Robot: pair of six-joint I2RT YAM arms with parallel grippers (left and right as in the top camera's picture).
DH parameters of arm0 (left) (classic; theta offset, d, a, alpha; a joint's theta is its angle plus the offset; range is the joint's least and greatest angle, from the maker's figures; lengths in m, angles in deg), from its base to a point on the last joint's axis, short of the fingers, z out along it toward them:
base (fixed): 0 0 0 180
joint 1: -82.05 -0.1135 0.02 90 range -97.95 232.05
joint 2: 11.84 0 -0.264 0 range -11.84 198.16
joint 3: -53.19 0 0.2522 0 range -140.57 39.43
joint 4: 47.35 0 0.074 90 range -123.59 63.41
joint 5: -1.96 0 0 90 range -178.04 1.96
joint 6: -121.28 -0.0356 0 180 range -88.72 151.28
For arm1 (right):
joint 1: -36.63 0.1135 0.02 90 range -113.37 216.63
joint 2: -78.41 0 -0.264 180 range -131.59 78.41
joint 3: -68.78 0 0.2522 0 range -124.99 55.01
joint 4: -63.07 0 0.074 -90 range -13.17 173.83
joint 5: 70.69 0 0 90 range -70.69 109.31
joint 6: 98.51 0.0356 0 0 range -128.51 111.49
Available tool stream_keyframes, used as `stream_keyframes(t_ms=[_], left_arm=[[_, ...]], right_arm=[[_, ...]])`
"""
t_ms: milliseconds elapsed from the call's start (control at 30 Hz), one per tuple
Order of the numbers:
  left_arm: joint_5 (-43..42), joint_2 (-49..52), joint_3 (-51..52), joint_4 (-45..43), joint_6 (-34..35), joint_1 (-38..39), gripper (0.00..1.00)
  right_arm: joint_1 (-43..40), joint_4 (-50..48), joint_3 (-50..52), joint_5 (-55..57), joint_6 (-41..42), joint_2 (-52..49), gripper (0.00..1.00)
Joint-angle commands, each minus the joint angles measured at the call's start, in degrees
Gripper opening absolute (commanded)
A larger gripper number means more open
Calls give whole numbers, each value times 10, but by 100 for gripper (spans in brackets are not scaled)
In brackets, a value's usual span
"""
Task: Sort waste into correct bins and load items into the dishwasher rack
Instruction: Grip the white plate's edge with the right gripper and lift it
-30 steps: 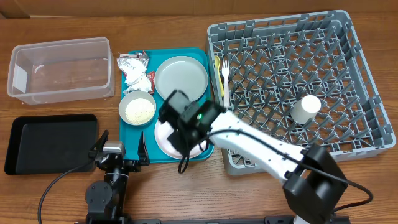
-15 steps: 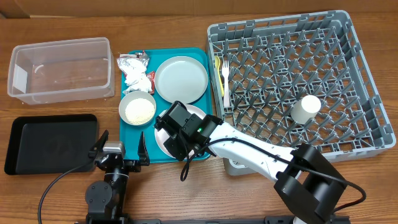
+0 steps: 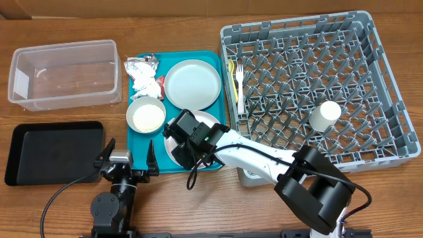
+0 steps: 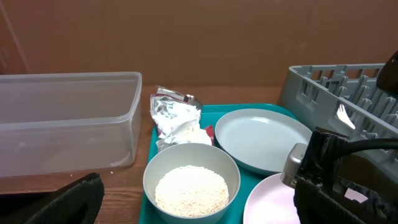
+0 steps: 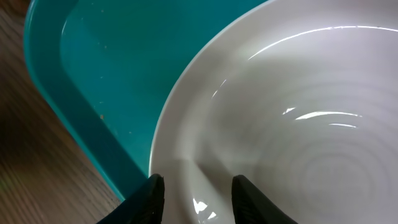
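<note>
My right gripper [image 5: 196, 186] hovers low over the near-left rim of the white plate [image 5: 298, 112], jaws apart, both fingertips just above the plate's surface. From overhead that arm covers much of the white plate [image 3: 170, 149] on the teal tray [image 3: 139, 142]. On the same tray are a bowl of rice [image 3: 146, 117], a grey-green plate [image 3: 192, 84], a crumpled napkin [image 3: 142, 80] and a foil wrapper [image 3: 140, 65]. My left gripper [image 3: 130, 156] rests open at the table's front, holding nothing. The rack [image 3: 390, 99] holds a white cup [image 3: 324, 116], a fork [image 3: 240, 86] and a yellow spoon [image 3: 232, 79].
A clear tub [image 3: 20, 79] stands at the back left. A black tray [image 3: 53, 152] lies in front of it, just left of my left gripper. The rack's left wall sits close beside the teal tray's right edge.
My right gripper has moved down and toward the front-left of the white plate, its jaws narrowing slightly. The left arm has not moved.
</note>
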Motion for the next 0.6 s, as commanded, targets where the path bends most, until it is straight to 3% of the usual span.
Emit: stream_keyframes(t_ms=[0,333,567], left_arm=[[-6,-2,2,0,-11,-3,100],[-6,-2,2,0,-11,-3,100],[-6,-2,2,0,-11,-3,100]], right_arm=[[-1,-3,0,-8,6,-21,36],[-1,2,-11,-49,3,-21,35],[-3,3,-23,-7,-10,-20,36]])
